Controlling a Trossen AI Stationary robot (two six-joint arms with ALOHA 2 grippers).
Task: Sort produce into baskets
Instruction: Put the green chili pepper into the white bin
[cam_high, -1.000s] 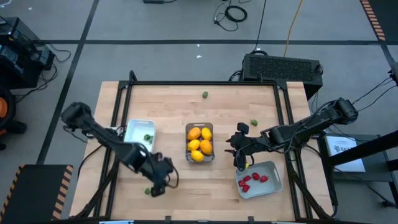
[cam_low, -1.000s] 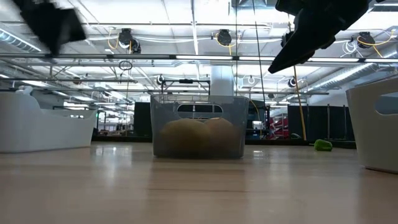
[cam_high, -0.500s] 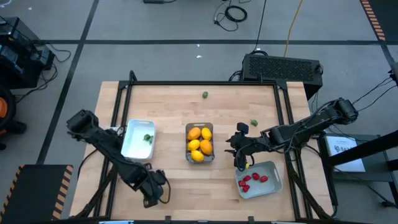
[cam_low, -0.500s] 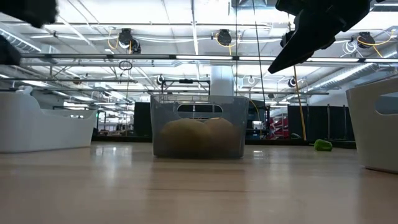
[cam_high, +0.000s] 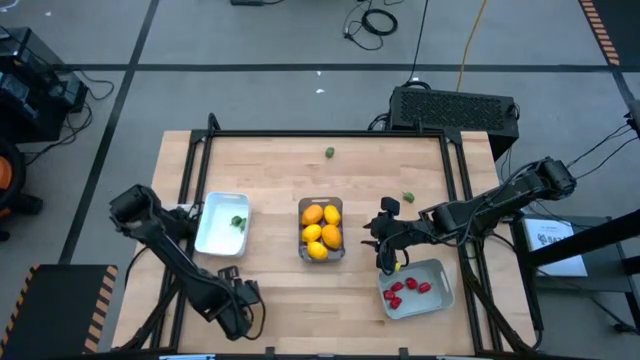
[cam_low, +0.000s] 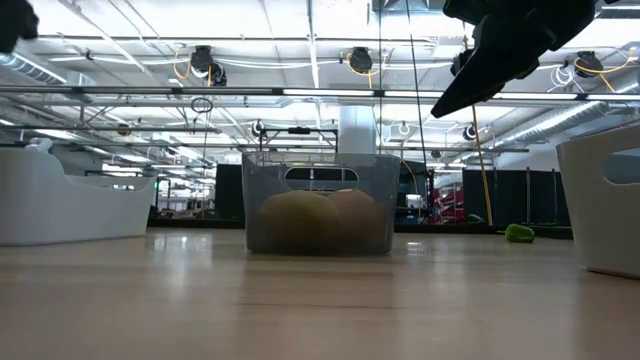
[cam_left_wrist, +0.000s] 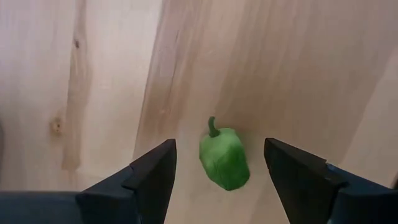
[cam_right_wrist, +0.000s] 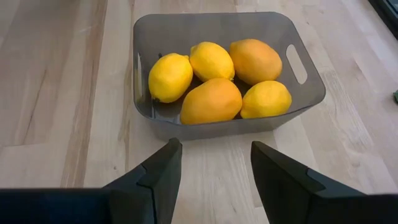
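A small green pepper-like piece (cam_left_wrist: 224, 159) lies on its side on the bare wood near the table's near left edge. My left gripper (cam_left_wrist: 219, 146) points down over it, open, one finger on each side without touching it; in the high view this gripper (cam_high: 238, 312) hides the piece. My right gripper (cam_high: 386, 258) hangs open and empty over the far left corner of the grey-blue tray (cam_high: 436, 272), which holds red pieces (cam_high: 405, 289). The clear bin (cam_high: 321, 249) holds yellow and orange fruit (cam_right_wrist: 214, 78). The white tray (cam_high: 215, 230) holds two green pieces (cam_high: 237, 222).
Two loose green pieces lie on the table, one near the far edge (cam_high: 329, 152) and one right of centre (cam_high: 408, 198), the latter also in the low view (cam_low: 519, 233). A black frame rail (cam_high: 320, 133) borders the table. Bare wood lies between the bins.
My left gripper has gone toward the table's near edge and a little to the left, sinking and tipping more upright, and now stands over the loose green piece. Its arm has mostly left the low view's upper left. The green piece has not moved.
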